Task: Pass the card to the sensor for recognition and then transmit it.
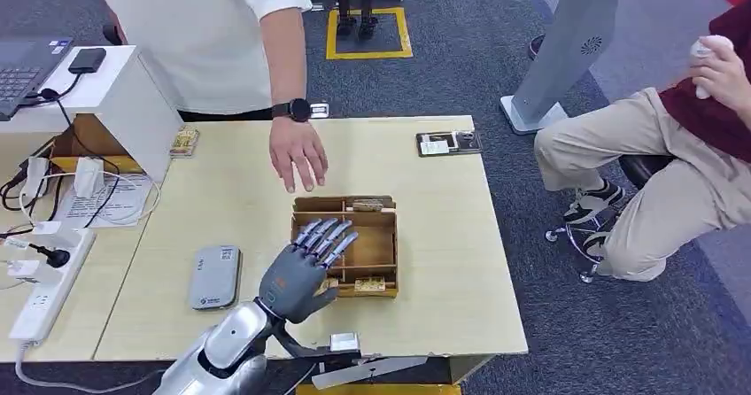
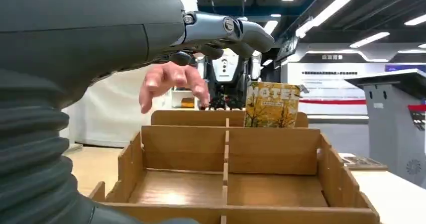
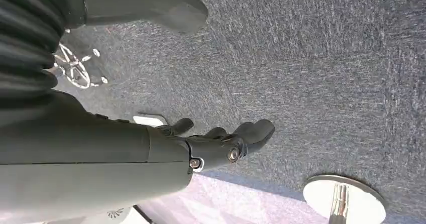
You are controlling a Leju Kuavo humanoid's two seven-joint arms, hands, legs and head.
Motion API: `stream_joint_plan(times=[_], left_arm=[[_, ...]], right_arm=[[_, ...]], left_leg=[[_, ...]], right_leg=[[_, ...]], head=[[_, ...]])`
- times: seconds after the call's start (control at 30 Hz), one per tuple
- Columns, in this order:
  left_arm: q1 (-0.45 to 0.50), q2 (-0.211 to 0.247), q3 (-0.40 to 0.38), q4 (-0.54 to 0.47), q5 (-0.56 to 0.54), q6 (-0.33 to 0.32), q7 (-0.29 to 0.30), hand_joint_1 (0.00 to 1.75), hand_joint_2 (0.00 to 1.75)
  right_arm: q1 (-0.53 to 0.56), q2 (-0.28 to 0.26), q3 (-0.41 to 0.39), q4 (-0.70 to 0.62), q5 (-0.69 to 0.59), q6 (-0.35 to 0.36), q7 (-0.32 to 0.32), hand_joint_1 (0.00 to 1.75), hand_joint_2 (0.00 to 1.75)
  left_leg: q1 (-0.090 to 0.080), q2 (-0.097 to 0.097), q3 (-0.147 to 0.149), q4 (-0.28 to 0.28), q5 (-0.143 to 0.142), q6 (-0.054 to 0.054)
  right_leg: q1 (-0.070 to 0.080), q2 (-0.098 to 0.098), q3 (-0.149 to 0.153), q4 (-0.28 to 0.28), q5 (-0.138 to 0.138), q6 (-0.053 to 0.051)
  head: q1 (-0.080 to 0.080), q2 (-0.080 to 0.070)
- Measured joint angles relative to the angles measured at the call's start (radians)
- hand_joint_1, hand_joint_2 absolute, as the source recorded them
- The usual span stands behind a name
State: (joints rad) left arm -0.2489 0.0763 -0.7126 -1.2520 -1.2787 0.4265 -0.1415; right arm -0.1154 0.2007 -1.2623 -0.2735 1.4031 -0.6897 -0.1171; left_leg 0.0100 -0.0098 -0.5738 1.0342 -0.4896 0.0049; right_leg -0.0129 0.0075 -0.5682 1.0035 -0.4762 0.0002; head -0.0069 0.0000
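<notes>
— While the left hand (image 1: 305,267) hovers low in the frame's centre, over the wooden card box (image 1: 385,249), what does it hold?
— Nothing; its fingers are spread wide above the compartments.
— Where is the card?
— One hotel card (image 2: 272,104) stands upright in the box's far row; another lies in the near compartment (image 1: 369,283). The grey card reader (image 1: 214,276) sits to the box's left on the table (image 1: 443,306).
— And the right hand (image 3: 221,146)?
— It hangs over carpet, fingers loosely apart, holding nothing.
— Anyone near?
— A person's hand (image 1: 298,154) hovers just above the box.
</notes>
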Motion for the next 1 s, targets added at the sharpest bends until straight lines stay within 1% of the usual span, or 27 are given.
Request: stream_joint_plan(times=[0.07,0.17,0.2,0.23,0.27,0.3,0.33,0.4,0.47,0.53,0.57,0.6,0.63,0.73,0.83,0.93,1.0], left_arm=[[0.001,0.000,0.000,0.002,-0.012,0.041,0.023,0.00,1.75],[0.013,-0.002,0.000,0.004,-0.045,0.160,0.061,0.00,1.75],[0.023,-0.003,0.000,0.002,-0.061,0.204,0.063,0.00,1.75],[0.044,-0.013,0.008,-0.020,-0.074,0.231,0.059,0.00,1.75],[0.069,-0.025,0.023,-0.049,-0.080,0.247,0.036,0.00,1.75],[0.095,-0.049,0.051,-0.086,-0.078,0.256,-0.014,0.00,1.75],[0.125,-0.097,0.103,-0.130,-0.057,0.261,-0.121,0.00,1.75],[0.173,-0.184,0.222,-0.194,0.032,0.266,-0.389,0.00,1.75],[0.190,-0.258,0.333,-0.236,0.125,0.270,-0.554,0.00,1.75],[0.212,-0.296,0.397,-0.268,0.152,0.272,-0.559,0.00,1.75],[0.234,-0.324,0.432,-0.293,0.175,0.272,-0.559,0.00,1.75],[0.240,-0.342,0.457,-0.309,0.198,0.273,-0.558,0.00,1.75],[0.246,-0.344,0.482,-0.324,0.219,0.273,-0.558,0.00,1.75],[0.256,-0.351,0.512,-0.357,0.235,0.273,-0.558,0.00,1.75],[0.261,-0.351,0.526,-0.377,0.205,0.273,-0.558,0.00,1.75],[0.261,-0.348,0.527,-0.376,0.164,0.273,-0.556,0.00,1.75],[0.262,-0.341,0.527,-0.365,0.120,0.273,-0.516,0.00,1.75]], right_arm=[[0.000,0.000,0.002,0.001,0.000,0.000,0.002,0.00,1.75],[0.000,0.000,0.004,0.001,0.000,0.000,0.008,0.00,1.75],[0.001,0.000,0.004,0.001,0.000,0.000,0.012,0.00,1.75],[0.001,0.000,0.004,0.001,0.001,0.000,0.012,0.00,1.75],[0.001,0.000,0.004,0.001,0.002,0.000,0.014,0.00,1.75],[0.003,0.000,0.004,0.000,0.002,0.000,0.016,0.00,1.75],[0.005,0.000,0.004,0.000,0.003,0.000,0.017,0.00,1.75],[0.008,0.000,0.004,-0.002,0.006,0.000,0.021,0.00,1.75],[0.011,0.001,0.004,-0.003,0.010,0.000,0.021,0.00,1.75],[0.012,0.002,0.003,-0.005,0.011,0.000,0.022,0.00,1.75],[0.013,0.002,0.003,-0.006,0.011,0.000,0.024,0.00,1.75],[0.014,0.002,0.003,-0.008,0.012,0.000,0.025,0.00,1.75],[0.014,0.003,0.001,-0.009,0.012,0.000,0.027,0.00,1.75],[0.014,0.006,-0.004,-0.012,0.013,0.000,0.027,0.00,1.75],[0.014,0.006,-0.006,-0.013,0.014,0.000,0.026,0.00,1.75],[0.013,0.006,-0.006,-0.013,0.004,0.000,0.023,0.00,1.75],[0.012,0.006,-0.006,-0.012,0.000,0.000,0.016,0.00,1.75]], left_leg=[[0.000,0.000,0.000,0.000,0.000,0.000],[0.000,0.000,0.000,0.000,0.000,0.000],[0.000,0.000,0.000,0.000,0.000,0.000],[0.000,0.000,0.000,0.000,0.000,0.000],[0.000,0.000,-0.001,0.000,0.000,0.000],[0.000,0.000,-0.001,0.000,0.000,0.000],[0.000,0.000,-0.002,0.000,0.000,0.000],[-0.001,0.000,-0.002,0.000,-0.001,0.001],[-0.001,0.000,-0.002,0.000,-0.001,0.002],[-0.002,0.000,-0.001,0.000,-0.002,0.002],[-0.001,0.000,-0.001,0.000,-0.002,0.002],[0.000,0.001,-0.002,0.000,-0.002,0.002],[0.000,0.000,-0.001,0.000,-0.001,0.002],[0.000,0.000,-0.001,0.000,-0.001,0.001],[0.000,0.000,-0.001,0.000,-0.001,0.001],[0.000,0.000,-0.001,0.000,-0.001,0.001],[0.000,0.000,-0.001,0.000,-0.001,0.001]], right_leg=[[0.000,0.000,0.000,0.000,0.000,0.000],[0.000,0.000,0.000,0.000,0.000,0.000],[0.000,0.000,0.000,0.000,0.000,0.000],[0.000,0.000,0.000,0.000,0.000,0.000],[0.000,0.000,0.000,0.000,0.000,0.000],[0.000,0.000,-0.001,0.000,0.000,0.000],[0.000,0.000,-0.001,0.000,-0.001,0.001],[-0.001,0.000,-0.001,-0.001,-0.001,0.001],[-0.001,0.001,-0.001,-0.001,-0.001,0.001],[-0.001,0.000,-0.001,-0.001,-0.001,0.001],[-0.001,0.000,-0.001,-0.001,-0.001,0.001],[-0.001,0.000,-0.001,-0.001,-0.001,0.001],[-0.001,0.000,0.000,-0.001,-0.001,0.001],[-0.001,-0.001,0.000,-0.001,-0.001,0.001],[0.000,-0.001,0.000,0.000,-0.001,0.001],[0.000,-0.001,0.000,0.000,-0.001,0.001],[0.000,-0.001,0.000,0.000,-0.001,0.001]], head=[[0.000,0.000],[0.000,0.000],[0.000,0.000],[0.000,0.000],[0.000,0.000],[0.000,0.000],[0.000,0.000],[0.000,0.000],[0.001,0.000],[0.000,0.000],[-0.001,0.000],[0.002,0.000],[0.003,0.000],[0.001,0.000],[0.000,0.000],[0.001,0.000],[0.001,0.000]])
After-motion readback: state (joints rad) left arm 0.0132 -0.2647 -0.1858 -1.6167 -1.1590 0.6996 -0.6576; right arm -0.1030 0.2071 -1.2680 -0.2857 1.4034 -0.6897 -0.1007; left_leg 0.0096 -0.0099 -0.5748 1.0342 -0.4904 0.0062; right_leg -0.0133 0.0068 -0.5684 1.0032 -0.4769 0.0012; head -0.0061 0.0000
